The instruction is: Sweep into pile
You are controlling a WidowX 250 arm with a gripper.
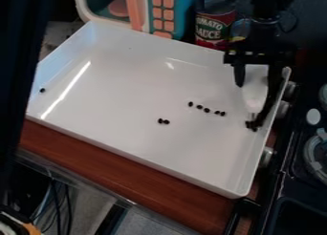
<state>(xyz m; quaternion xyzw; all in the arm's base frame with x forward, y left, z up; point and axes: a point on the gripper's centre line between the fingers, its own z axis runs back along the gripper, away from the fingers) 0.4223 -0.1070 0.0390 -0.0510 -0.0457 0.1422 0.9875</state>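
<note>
At the right end of the white tray (131, 76), the black gripper (256, 87) hangs low over the floor near the right wall. A pale, rounded tool (255, 94) is at the gripper, its narrow lower end down by a small cluster of dark pieces (252, 126). Left of that cluster, several dark pieces (206, 110) form a slanting row. Two more dark pieces (163, 121) sit side by side nearer the front wall, and a single dark piece (43, 90) lies at the far left. How the tool is held cannot be made out.
Behind the tray stand a red can (214, 28) and a teal toy panel with orange buttons (163, 14). The tray's raised right wall (267, 133) is close to the gripper. A dark stove unit (290, 181) is on the right, and a brown wooden edge (127, 168) runs along the front.
</note>
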